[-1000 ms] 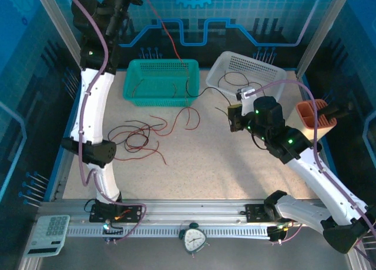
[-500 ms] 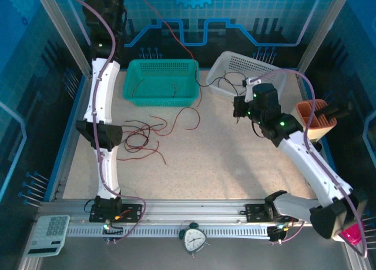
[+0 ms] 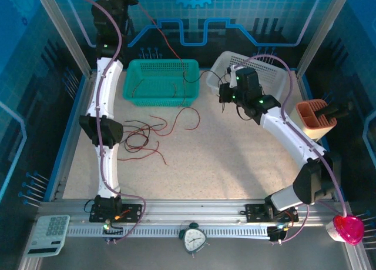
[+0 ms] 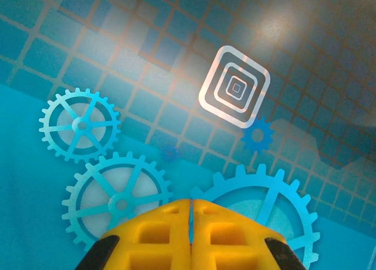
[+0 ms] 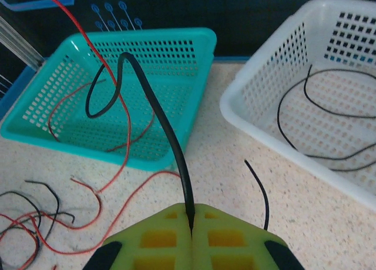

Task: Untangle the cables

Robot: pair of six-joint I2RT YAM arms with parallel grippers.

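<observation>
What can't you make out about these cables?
- Whether the left gripper pinches the red cable: shut fingers hide it in the left wrist view; the top view's edge crops it.
- Crossings in the tangled pile: too thin in the top view, cut by the frame corner in the right wrist view.

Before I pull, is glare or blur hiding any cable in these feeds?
Left wrist: pale glare on the wall above the shut left gripper. Right wrist: sharp, even light, black cable clear in the right gripper. Top external: red cable thin but legible.
</observation>
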